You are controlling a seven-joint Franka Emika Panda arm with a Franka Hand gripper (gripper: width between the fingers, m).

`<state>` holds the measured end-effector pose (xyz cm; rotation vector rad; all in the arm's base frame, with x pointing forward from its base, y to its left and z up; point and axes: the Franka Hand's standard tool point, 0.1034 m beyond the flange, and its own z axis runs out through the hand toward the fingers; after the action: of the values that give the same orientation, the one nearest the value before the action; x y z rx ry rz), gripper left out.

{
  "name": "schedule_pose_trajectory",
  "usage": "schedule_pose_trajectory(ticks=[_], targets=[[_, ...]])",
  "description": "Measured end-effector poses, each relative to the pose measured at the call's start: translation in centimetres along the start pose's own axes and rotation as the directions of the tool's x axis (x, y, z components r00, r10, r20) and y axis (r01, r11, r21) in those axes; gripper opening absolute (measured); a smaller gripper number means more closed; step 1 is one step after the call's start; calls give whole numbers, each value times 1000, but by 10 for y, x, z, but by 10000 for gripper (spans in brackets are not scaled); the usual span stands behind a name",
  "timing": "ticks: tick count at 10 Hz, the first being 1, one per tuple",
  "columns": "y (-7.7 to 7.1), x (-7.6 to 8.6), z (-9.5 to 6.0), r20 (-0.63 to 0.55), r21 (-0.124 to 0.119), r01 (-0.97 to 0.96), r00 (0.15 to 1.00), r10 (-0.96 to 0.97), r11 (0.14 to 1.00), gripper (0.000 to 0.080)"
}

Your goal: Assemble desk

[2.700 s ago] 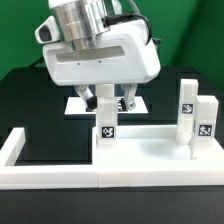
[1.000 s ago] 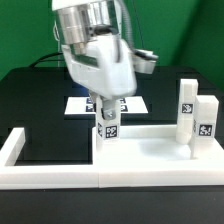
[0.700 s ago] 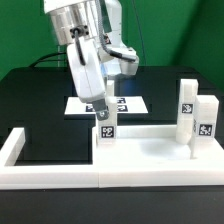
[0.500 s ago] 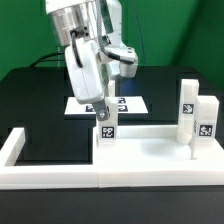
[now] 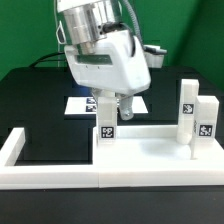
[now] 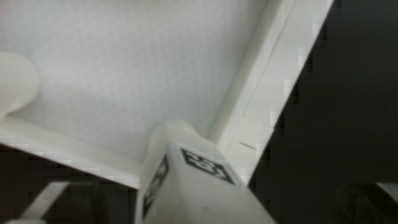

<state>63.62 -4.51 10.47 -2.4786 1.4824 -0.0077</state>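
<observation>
The desk's tabletop is a white tray with raised edges, lying flat near the front. One block leg with a tag stands upright at the corner of the tabletop on the exterior view's left. My gripper hangs straight over this leg, its fingers down either side of the leg's top. In the wrist view the leg sits between the fingers with dark gaps on both sides, so the gripper looks open. Two more legs stand at the exterior view's right.
Low white bars fence the front and the exterior view's left of the black table. The marker board lies behind the gripper. In the wrist view the tabletop's raised rim runs beside the leg.
The wrist turned about the upright leg, from broadside to edge-on, and has now turned partway back. The leg and the tabletop have stayed in place.
</observation>
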Motion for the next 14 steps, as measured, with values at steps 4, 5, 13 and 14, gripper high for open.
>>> schedule_pose_trajectory(ticks=[4,5,13,14], targets=[[1,7,-3,0,-81,694,718,-696,716,649],[1,9,-4,6,-84,750,659,-752,656,649],[10,16,-7,-26,-149,501,860,-510,852,328],[11,17,-7,-23,-155,514,852,-523,844,328]])
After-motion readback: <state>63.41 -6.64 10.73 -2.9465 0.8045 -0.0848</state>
